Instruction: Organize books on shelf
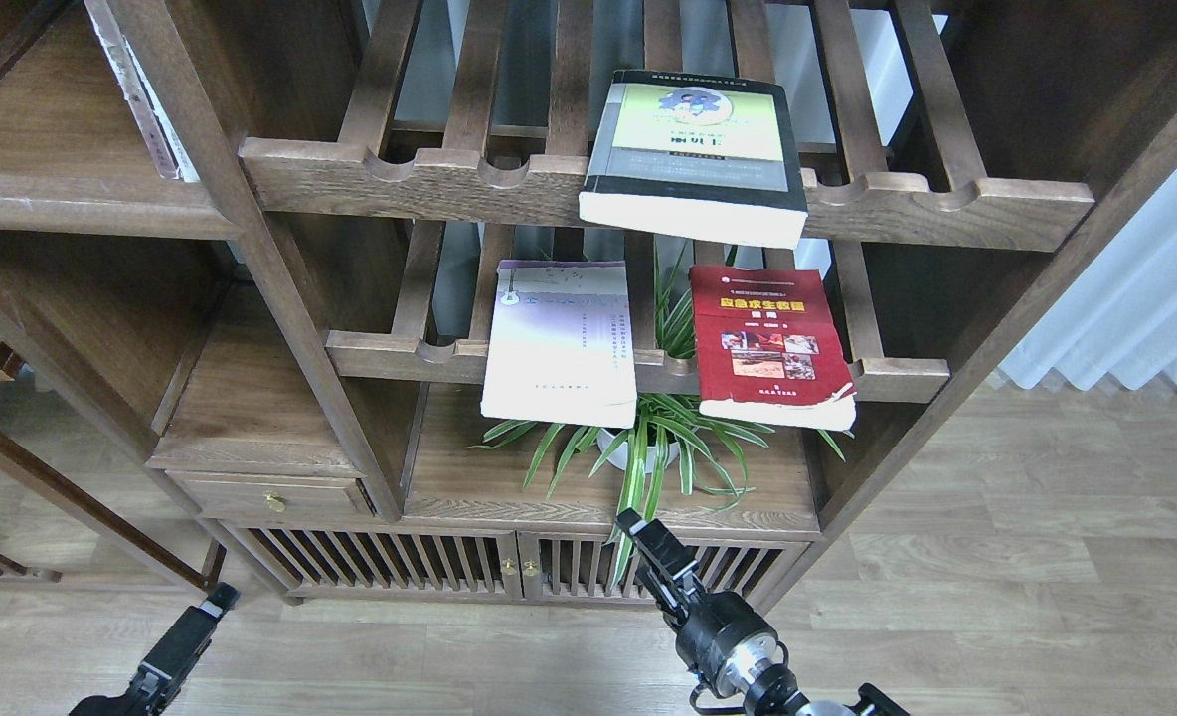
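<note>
Head view showed the thick yellow-green book (693,149) lying flat on the upper slatted rack (380,169), overhanging; heavy and stiff, probably best gripped at that edge. Left gripper (219,597) and right gripper (638,527) hung low, finger spacing indiscernible.

head cam | looks fwd+down | bookcase (251,199) mid-range | floor (996,597) below | single view
</note>
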`<state>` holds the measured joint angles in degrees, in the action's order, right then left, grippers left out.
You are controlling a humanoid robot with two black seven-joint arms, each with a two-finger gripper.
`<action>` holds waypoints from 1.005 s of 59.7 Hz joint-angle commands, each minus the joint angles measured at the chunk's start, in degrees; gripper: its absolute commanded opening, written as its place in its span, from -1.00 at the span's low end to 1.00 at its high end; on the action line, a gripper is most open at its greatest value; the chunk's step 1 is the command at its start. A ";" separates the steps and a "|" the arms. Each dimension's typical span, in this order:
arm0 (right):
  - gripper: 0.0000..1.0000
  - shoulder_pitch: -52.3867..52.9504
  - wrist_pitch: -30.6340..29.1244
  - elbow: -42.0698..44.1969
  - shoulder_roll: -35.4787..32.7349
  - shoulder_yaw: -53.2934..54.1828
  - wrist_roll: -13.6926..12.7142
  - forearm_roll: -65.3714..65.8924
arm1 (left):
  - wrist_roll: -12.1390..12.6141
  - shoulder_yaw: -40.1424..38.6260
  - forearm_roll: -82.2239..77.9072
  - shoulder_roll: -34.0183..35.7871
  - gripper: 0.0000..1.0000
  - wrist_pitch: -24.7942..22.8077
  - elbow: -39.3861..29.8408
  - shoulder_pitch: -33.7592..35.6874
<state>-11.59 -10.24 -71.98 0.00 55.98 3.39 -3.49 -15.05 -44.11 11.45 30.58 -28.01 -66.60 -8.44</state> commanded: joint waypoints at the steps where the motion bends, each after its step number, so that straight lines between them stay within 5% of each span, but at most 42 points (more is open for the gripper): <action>1: 1.00 -1.06 -3.73 -0.53 0.00 0.35 1.26 0.07 | 0.11 0.07 -0.02 0.01 1.00 0.01 0.15 0.09; 13: 1.00 -1.15 -8.91 1.49 0.00 1.76 4.43 0.15 | 0.02 -0.89 -0.02 0.10 1.00 0.01 0.42 0.88; 22: 1.00 -0.45 -17.76 6.06 0.00 2.20 4.08 0.15 | 0.02 -1.16 0.06 0.19 1.00 0.01 0.07 0.09; 32: 1.00 1.22 -17.76 13.70 0.00 1.85 3.90 0.07 | 0.02 -1.42 0.06 -0.34 1.00 0.01 -0.02 0.09; 60: 1.00 -1.42 -17.76 14.24 -1.85 2.11 4.61 -0.46 | 0.11 -4.85 -0.11 0.36 1.00 0.01 0.77 0.88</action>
<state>-13.00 -28.01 -57.44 -1.57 57.78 7.72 -3.36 -14.94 -48.80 11.43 30.92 -28.00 -66.18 -7.71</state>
